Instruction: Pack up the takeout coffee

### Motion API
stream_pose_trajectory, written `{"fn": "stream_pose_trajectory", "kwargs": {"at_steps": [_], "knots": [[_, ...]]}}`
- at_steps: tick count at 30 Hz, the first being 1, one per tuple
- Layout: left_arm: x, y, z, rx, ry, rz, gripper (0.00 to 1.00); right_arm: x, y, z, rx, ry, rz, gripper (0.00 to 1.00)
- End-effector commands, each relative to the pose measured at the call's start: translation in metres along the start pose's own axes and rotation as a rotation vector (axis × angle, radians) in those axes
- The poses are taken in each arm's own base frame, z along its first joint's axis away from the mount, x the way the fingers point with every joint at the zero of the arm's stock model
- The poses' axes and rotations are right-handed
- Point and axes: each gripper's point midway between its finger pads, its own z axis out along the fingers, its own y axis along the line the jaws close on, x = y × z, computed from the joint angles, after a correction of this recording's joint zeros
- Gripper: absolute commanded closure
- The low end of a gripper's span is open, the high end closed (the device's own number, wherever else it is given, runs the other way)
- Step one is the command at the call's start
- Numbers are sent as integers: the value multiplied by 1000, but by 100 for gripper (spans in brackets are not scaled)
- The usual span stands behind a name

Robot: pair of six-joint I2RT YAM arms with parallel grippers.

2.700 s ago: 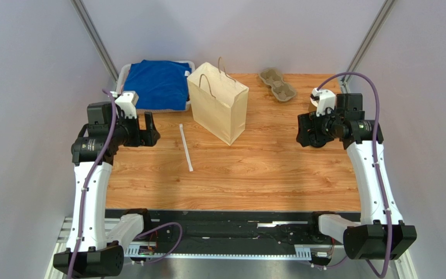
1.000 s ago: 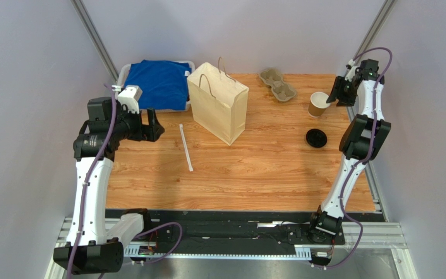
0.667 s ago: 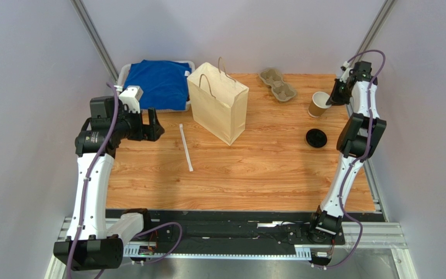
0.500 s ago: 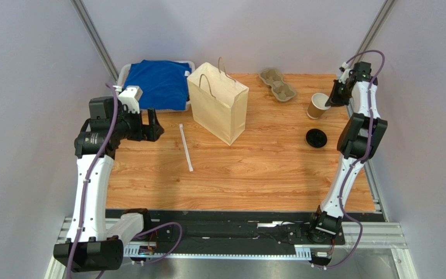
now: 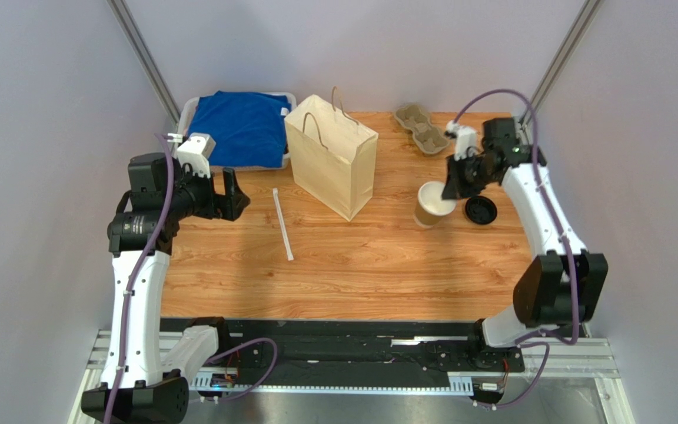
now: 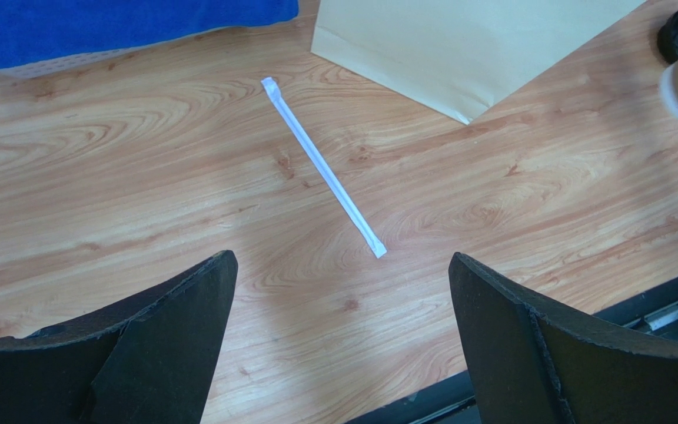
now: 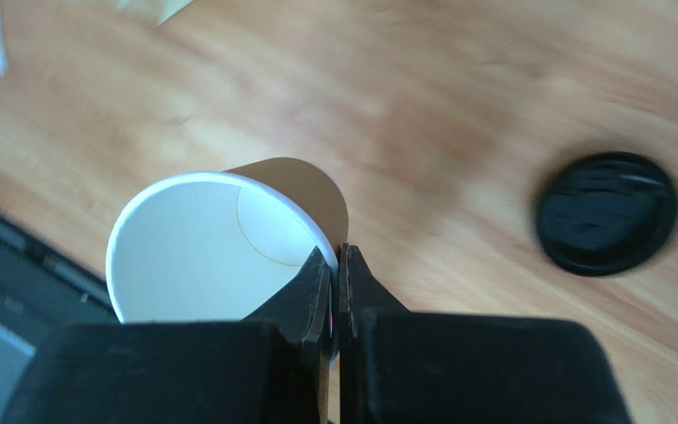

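Observation:
The takeout coffee cup (image 5: 431, 206), brown paper with no lid on, hangs tilted just above the table right of the paper bag (image 5: 332, 155). My right gripper (image 5: 450, 188) is shut on its rim; in the right wrist view the gripper (image 7: 335, 256) pinches the cup (image 7: 219, 247) wall, one finger inside the white, empty interior. The black lid (image 5: 480, 209) lies flat on the wood to the cup's right, also seen as the lid (image 7: 606, 212). My left gripper (image 5: 232, 196) hovers open at the left, its jaws wide over bare wood (image 6: 338, 261).
A thin white straw (image 5: 282, 223) lies between the left gripper and the bag. A pulp cup tray (image 5: 421, 128) sits at the back right. A blue cloth (image 5: 243, 126) fills a bin at the back left.
My right gripper closed on the cup's rim at the far right edge, then carried the cup left and nearer, past the lid. The left arm barely shifted.

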Motion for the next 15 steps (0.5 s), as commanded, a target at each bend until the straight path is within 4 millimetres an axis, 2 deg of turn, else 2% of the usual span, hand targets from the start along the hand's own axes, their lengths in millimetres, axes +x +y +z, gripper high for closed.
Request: {"fn": "stream_pose_trajectory", "kwargs": {"at_steps": [1, 2, 3, 4, 5, 6, 7, 11, 15], "knots": [[-5, -9, -3, 46, -43, 16, 1, 31, 51, 18, -64, -18, -206, 100], [-4, -10, -2, 52, -40, 15, 1, 39, 72, 25, -99, -4, -267, 100], [-3, -9, 0, 52, -33, 10, 1, 55, 77, 34, -93, 29, -296, 100], [-3, -9, 1, 56, -30, 11, 1, 54, 85, 39, -90, 11, -339, 100], [-2, -9, 2, 60, -26, 7, 1, 59, 103, 45, -115, 20, -396, 100], [-1, -9, 3, 61, -22, 5, 1, 66, 106, 52, -109, 35, -417, 100], [-1, -9, 4, 65, -22, 5, 1, 65, 120, 59, -126, 26, -461, 100], [4, -9, 9, 69, -8, -23, 1, 71, 145, 89, -153, 61, -512, 100], [10, -9, 11, 75, 10, -43, 1, 66, 167, 101, -158, 40, -551, 100]]}}
